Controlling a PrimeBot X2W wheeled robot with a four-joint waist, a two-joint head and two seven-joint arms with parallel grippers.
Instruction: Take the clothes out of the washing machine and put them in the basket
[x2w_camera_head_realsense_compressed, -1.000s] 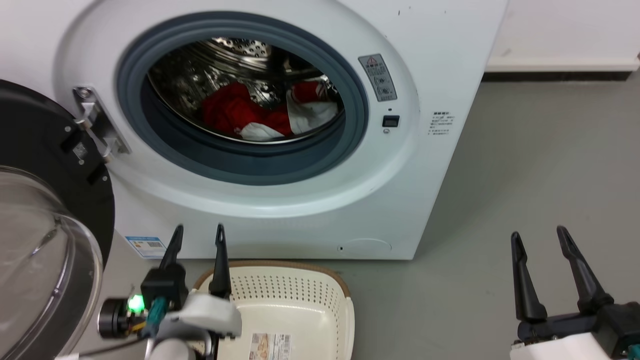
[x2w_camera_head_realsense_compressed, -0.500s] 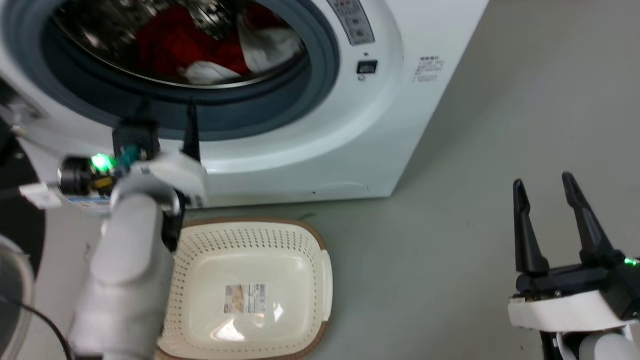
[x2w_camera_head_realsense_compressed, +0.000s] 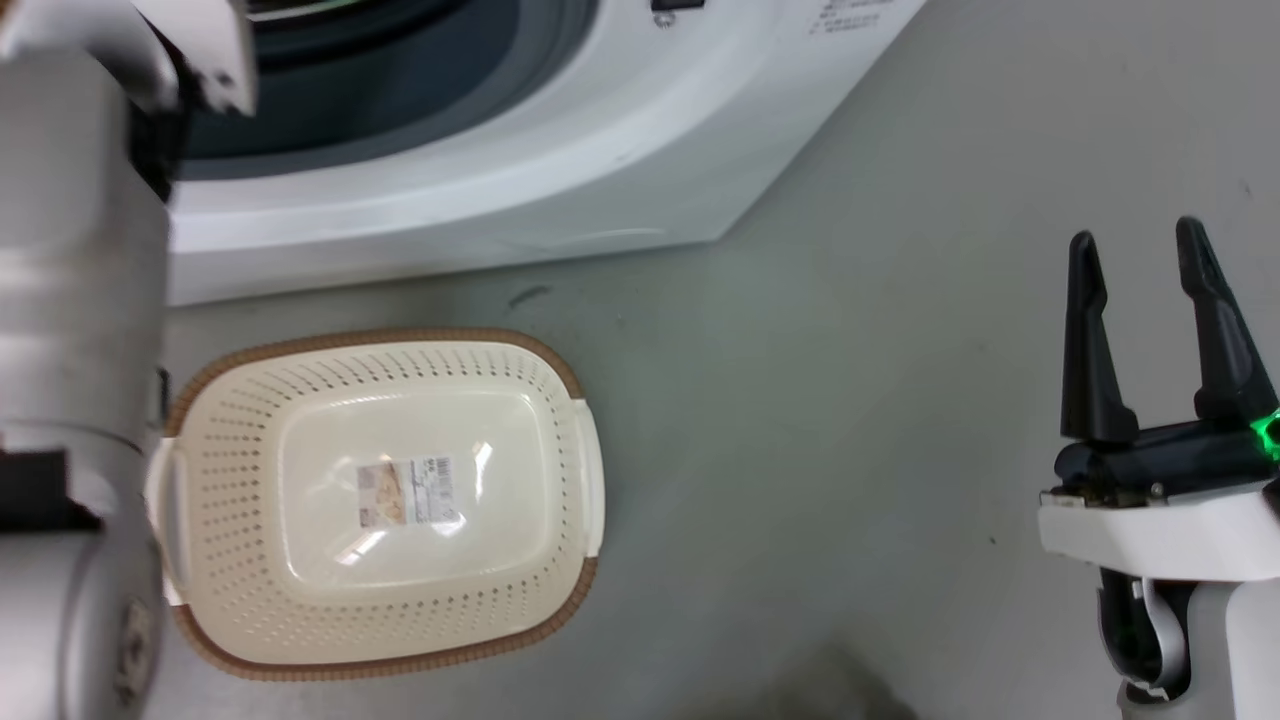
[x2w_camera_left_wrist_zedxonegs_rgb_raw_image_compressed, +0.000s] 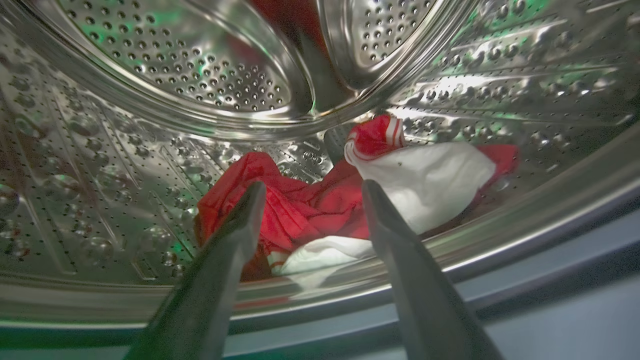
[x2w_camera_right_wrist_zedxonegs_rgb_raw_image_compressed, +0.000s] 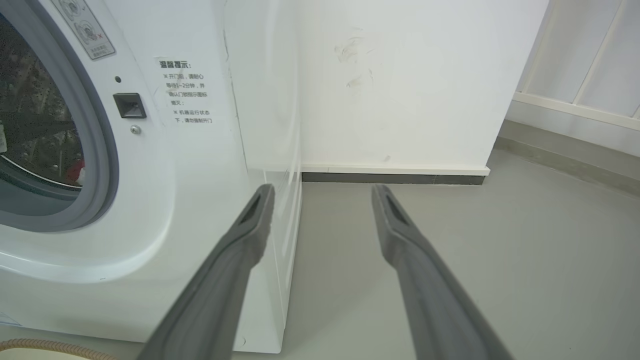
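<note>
Two bright-red fabric garments with white panels, heaped low against the front lip of the perforated steel drum inside the large white front-loading washing machine. Left gripper set in the porthole, its two long dark fingers spread wide with nothing between them. Tips framing the red heap in the left wrist view; contact with the cloth impossible to judge. Beneath the fingers, the bright drum lip and the grey rubber door seal.

Small cream-white perforated plastic basket with brown rim trim sitting empty on the grey floor just in front of the machine. Barcode label on its bottom. Left handle partly hidden in the head view behind the pale left forearm, which crosses the machine's front on its way up to the porthole.

Right gripper held well off to the right above the floor, apart from both basket and machine. Fingers parted and empty, a green light glowing at its base.

Ahead of it in the right wrist view, the machine's front corner with a square black latch socket and a printed notice sticker. Beyond, a white wall with a dark skirting strip along its foot.
</note>
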